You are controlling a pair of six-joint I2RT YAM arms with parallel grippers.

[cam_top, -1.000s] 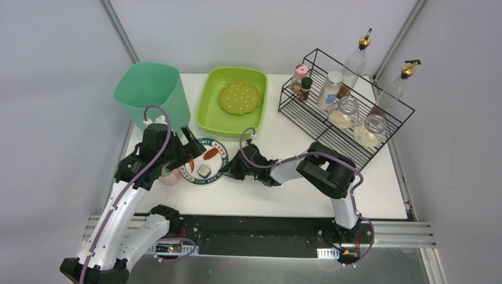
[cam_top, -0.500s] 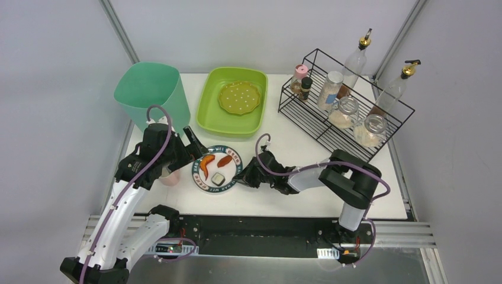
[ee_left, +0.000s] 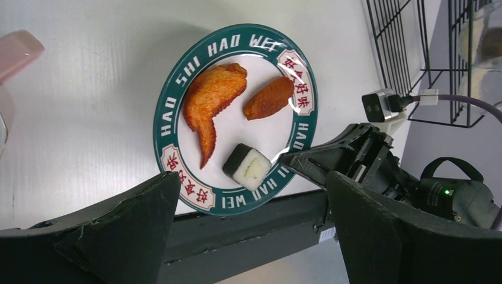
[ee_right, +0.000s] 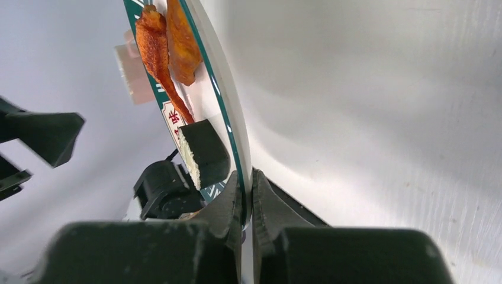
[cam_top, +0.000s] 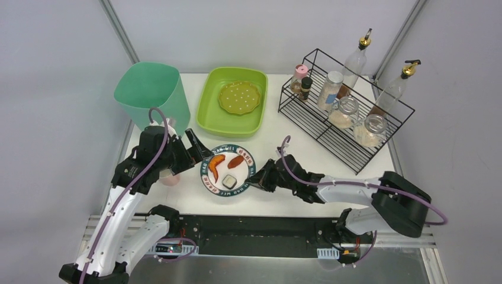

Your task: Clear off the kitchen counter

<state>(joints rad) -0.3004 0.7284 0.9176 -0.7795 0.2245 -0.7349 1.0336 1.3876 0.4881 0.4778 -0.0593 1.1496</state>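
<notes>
**Plate rim being pinched by right claw**

Top view: the white worktop [cam_top: 296, 145] is being shown spanning the frame, with a food plate [cam_top: 229, 170] lying towards its 7 o'clock. The plate's 4 o'clock rim is being gripped by the right claw [cam_top: 260, 176]. The left claw [cam_top: 198, 151] is being held at the plate's 9 o'clock.

Left wrist view: the left claw's fingers are being held wide apart, gripping nothing, above a chicken wing [ee_left: 207, 106] and a sushi roll [ee_left: 247, 167].

Right wrist view: the plate's edge is being clamped between closed fingers.
</notes>
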